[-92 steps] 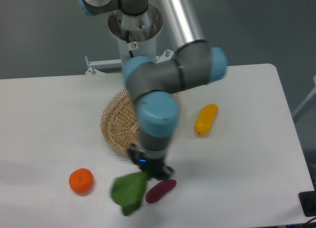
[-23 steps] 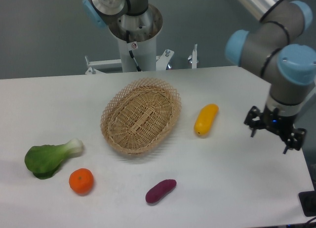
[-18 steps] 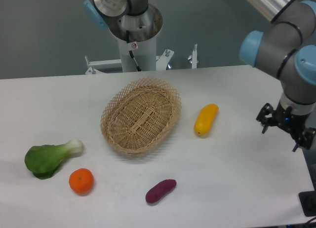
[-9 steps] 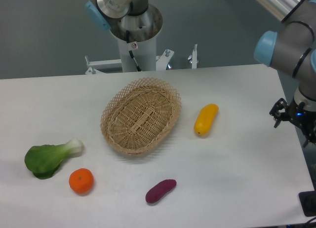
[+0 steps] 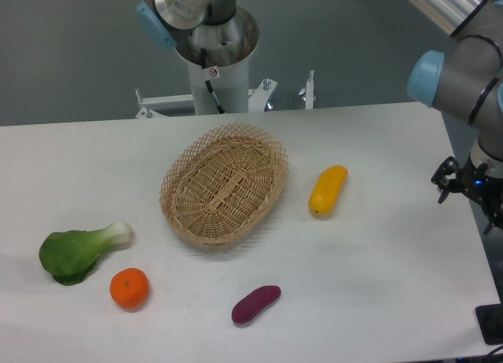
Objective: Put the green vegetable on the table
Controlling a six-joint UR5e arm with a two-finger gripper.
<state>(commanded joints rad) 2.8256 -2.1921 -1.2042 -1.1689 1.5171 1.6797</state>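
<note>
Where table [image 5: 377, 284] bears green vegetable [image 5: 77, 251] — untouched, flat

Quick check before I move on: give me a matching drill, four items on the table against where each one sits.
Items:
1. green vegetable
2. orange
3. squash
4. sweet potato

Places:
A. right of the basket
B. near the front edge, below the basket
C. far left, stalk pointing right
D. just right of and below the green vegetable

Pairs: 1-C, 2-D, 3-A, 4-B
</note>
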